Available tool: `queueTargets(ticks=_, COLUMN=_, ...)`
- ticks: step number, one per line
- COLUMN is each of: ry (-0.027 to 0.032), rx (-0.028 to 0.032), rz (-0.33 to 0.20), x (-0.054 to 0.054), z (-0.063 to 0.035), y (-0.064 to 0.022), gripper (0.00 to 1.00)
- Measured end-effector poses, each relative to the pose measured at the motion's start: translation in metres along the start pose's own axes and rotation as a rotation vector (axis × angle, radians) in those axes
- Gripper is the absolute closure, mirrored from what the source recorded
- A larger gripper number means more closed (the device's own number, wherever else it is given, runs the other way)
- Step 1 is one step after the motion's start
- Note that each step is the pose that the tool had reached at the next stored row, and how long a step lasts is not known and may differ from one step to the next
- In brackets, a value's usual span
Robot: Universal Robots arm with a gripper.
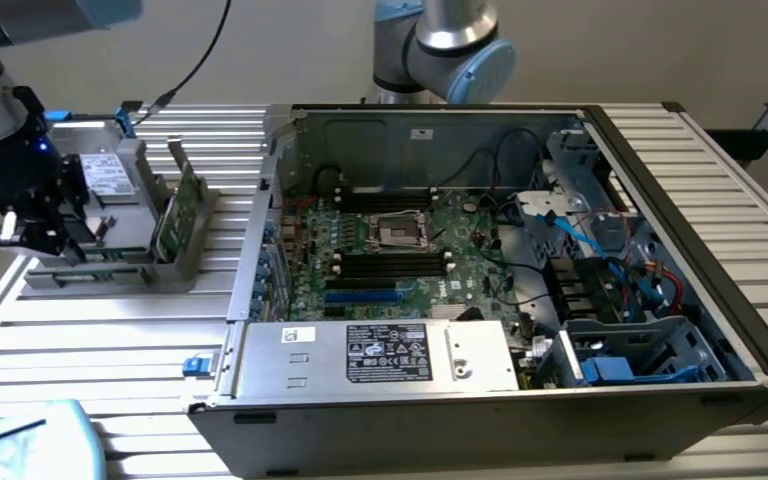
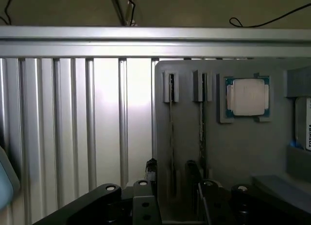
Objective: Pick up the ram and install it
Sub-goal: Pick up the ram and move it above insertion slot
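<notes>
Slatted metal table point(image 1: 91, 330) beside open PC point(image 1: 491, 250): gripper point(image 2: 171, 167) hovering, jaws apart, lined up on ram point(image 2: 171, 123) standing edgewise in grey holder point(image 2: 233, 152); risk of ram tilted or jammed by off-centre pinch, second stick point(image 2: 201, 123) clipped

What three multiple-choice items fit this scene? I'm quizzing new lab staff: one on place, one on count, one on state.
1. Where is the ram? A) in the grey holder B) in the motherboard C) flat on the table
2. How many sticks stand there? A) one B) two C) four
3. The gripper is: A) open, empty B) shut on ram C) shut on processor
Answers: 1A, upright in holder slots; 2B, two show edge-on from the wrist; 3A, fingers apart, holding nothing.
</notes>
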State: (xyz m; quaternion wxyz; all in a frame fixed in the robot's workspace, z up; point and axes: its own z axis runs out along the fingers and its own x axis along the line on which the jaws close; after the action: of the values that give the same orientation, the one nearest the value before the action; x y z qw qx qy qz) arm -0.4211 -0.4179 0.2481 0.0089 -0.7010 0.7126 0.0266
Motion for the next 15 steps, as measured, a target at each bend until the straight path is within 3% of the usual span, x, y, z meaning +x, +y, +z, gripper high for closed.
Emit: queueTargets(ticks=15, ry=-0.0011, rx=-0.0010, rz=-0.016, x=0.001, z=0.0268, y=0.0033, gripper=0.63)
